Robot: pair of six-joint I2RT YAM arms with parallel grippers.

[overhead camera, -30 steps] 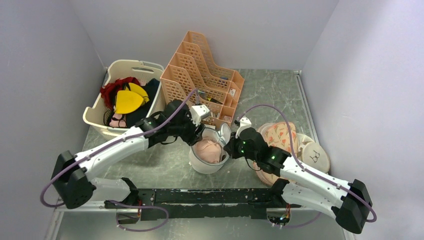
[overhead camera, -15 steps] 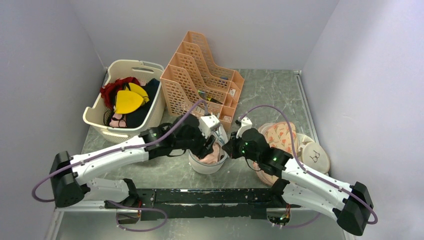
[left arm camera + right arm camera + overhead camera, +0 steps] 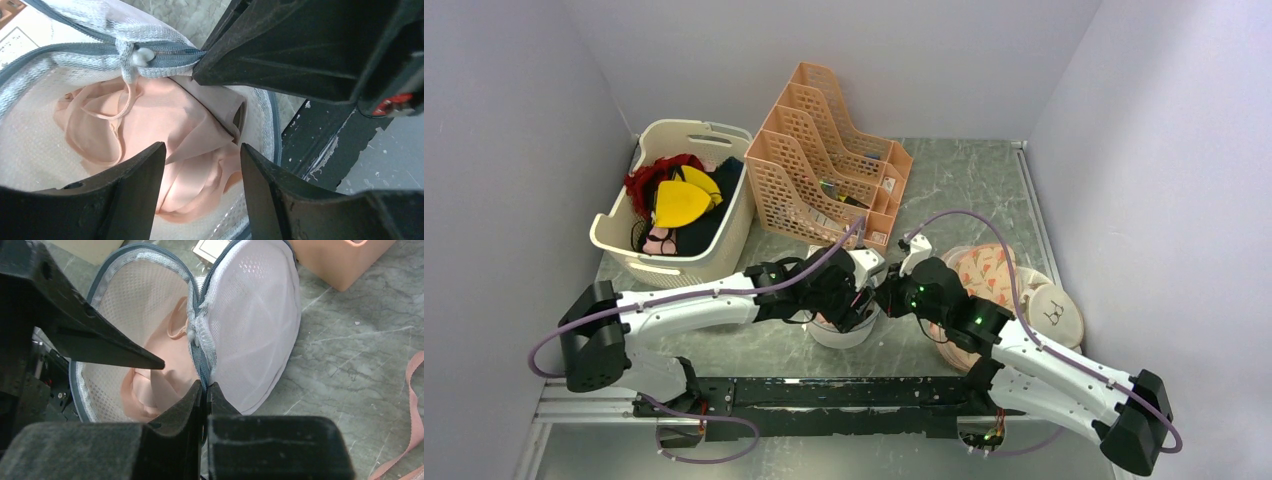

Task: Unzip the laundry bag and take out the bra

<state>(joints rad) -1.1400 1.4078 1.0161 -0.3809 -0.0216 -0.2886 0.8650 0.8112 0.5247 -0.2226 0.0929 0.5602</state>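
Laundry bag [image 3: 834, 336]: white open-weave mesh, drum-shaped, with grey zip tape round the rim. It is set at lower centre of the top view, on the marbled grey-green table [image 3: 964, 180]. The domed lid is stood open at the right of the right wrist view.

Bra [image 3: 175, 125]: soft peach-pink fabric with thin straps, crumpled inside the bag.

Right gripper [image 3: 206, 386] is pinched tight on the zip seam between lid and bowl. Left gripper [image 3: 200, 155] is spread wide over the bra, with nothing held.

A second earlier the left gripper was up beside the peach lattice file rack [image 3: 824, 170] and the bra was exposed from above. Now the bra is mostly masked there and is shown best by the wrist views. A white zip pull [image 3: 140, 55] is seen only in the left wrist view.
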